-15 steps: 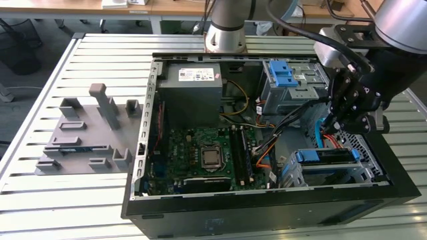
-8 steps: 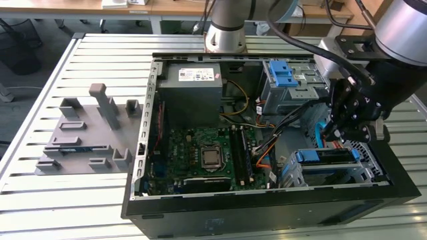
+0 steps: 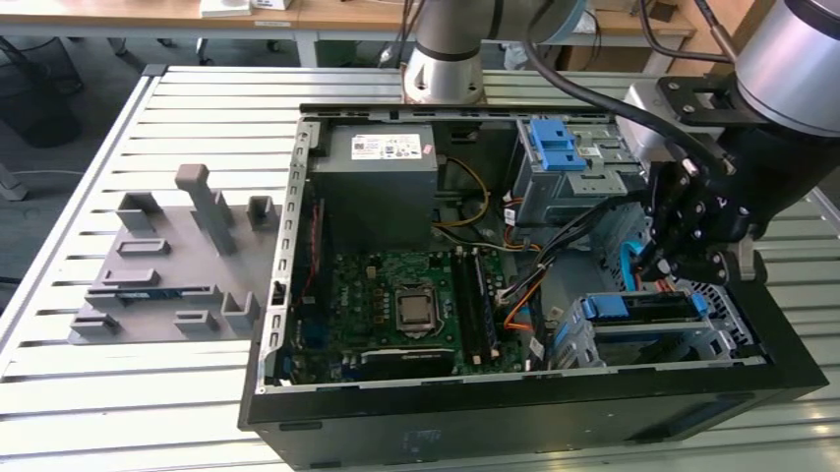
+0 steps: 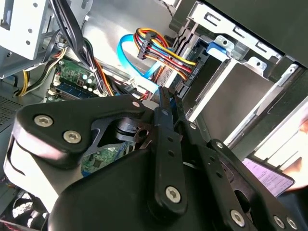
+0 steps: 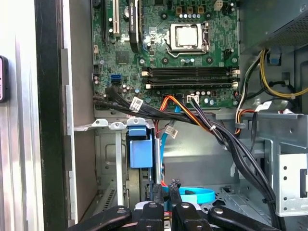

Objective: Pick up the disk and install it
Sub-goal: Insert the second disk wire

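Black and two-fingered, the end effector (image 5: 166,189) hangs inside the open computer case (image 3: 525,405). In both wrist views its fingers (image 4: 165,108) are pressed close together with only a narrow gap between them, though their tips are partly lost against the dark cables behind. At the exterior view's left, a grey slotted fixture (image 3: 157,265) lies on the slatted metal worktop (image 3: 197,98), close beside the case. Next comes the case itself, lying on its side with the panel off. Its near wall cuts off the lower edge of the green motherboard (image 3: 407,305), and the grey power-supply box (image 3: 381,162) sits beyond the board. Further right, a blue latch piece (image 3: 558,147) rests on top of a metal drive bay (image 3: 577,187), and black cables cross in front of the bay and hide part of it. The disk (image 3: 643,307) sits in the lower drive cage near the case's front corner, at the exterior view's right. Its blue carrier shows, but most of its body is hidden by the cage. The end effector is just above it, and whether they touch cannot be made out. A light-blue flat cable (image 4: 132,53) loops beside the fingers. The arm (image 3: 788,59) is cut off by the picture's upper right edge.
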Motion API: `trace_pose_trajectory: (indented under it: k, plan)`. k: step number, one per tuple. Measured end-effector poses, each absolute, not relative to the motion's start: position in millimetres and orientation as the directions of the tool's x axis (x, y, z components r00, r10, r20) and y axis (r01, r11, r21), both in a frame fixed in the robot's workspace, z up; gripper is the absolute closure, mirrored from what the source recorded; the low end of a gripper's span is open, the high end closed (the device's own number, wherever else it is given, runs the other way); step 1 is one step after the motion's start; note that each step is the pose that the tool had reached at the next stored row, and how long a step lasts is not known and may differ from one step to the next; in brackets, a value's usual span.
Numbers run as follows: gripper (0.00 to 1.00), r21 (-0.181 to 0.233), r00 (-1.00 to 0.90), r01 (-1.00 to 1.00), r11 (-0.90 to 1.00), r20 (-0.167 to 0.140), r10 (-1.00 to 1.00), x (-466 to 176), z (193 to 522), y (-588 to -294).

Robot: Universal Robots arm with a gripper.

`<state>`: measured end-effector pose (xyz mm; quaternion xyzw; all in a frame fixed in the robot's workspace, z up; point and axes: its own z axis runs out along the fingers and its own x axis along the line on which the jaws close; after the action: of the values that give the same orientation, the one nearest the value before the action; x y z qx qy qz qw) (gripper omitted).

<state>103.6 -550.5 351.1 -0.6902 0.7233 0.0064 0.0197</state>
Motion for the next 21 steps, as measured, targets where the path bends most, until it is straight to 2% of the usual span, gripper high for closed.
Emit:
trace_pose_trajectory:
  k: [21]
  plan:
    - [0.84,-0.03,-0.045,-0.998,0.046,-0.038,-0.998,102.8,340.7,-560.1]
